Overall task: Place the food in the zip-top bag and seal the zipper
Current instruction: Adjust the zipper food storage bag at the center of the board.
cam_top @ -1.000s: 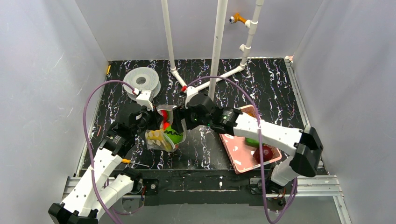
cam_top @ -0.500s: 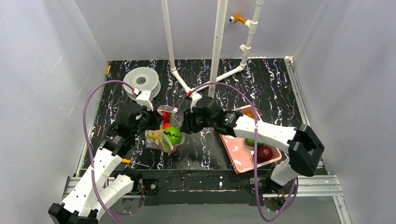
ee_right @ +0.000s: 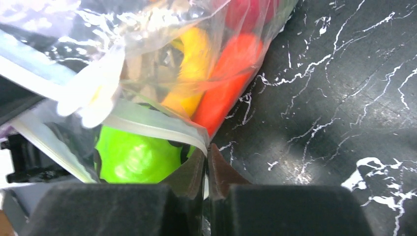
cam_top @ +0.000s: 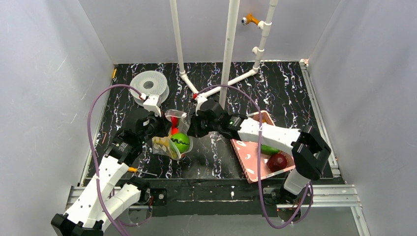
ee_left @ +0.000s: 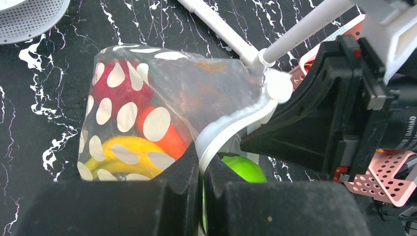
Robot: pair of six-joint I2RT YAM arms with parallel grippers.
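- The left tool [ee_left: 201, 169] and right tool [ee_right: 206, 167] each pinch the narrow whitish zipper strip [ee_left: 231, 123] of the floppy clear dotted bag [ee_left: 196, 88], held between them; the slick film could slip free.
- The round green toy fruit [ee_right: 133, 157] at its mouth may block sealing.
- Sealing now strands the dark red toy tomato [cam_top: 278, 161] in the nearby pink slatted basket [cam_top: 246, 157].

Clear bag [ee_left: 147, 98] white-dotted; table [cam_top: 285, 88] black, white-veined; basket [cam_top: 246, 157] pink, perforated.

Plain grey-white walls [cam_top: 49, 73] enclose a black, white-veined counter [cam_top: 285, 88]; white pipes [cam_top: 230, 49] rise at the rear.
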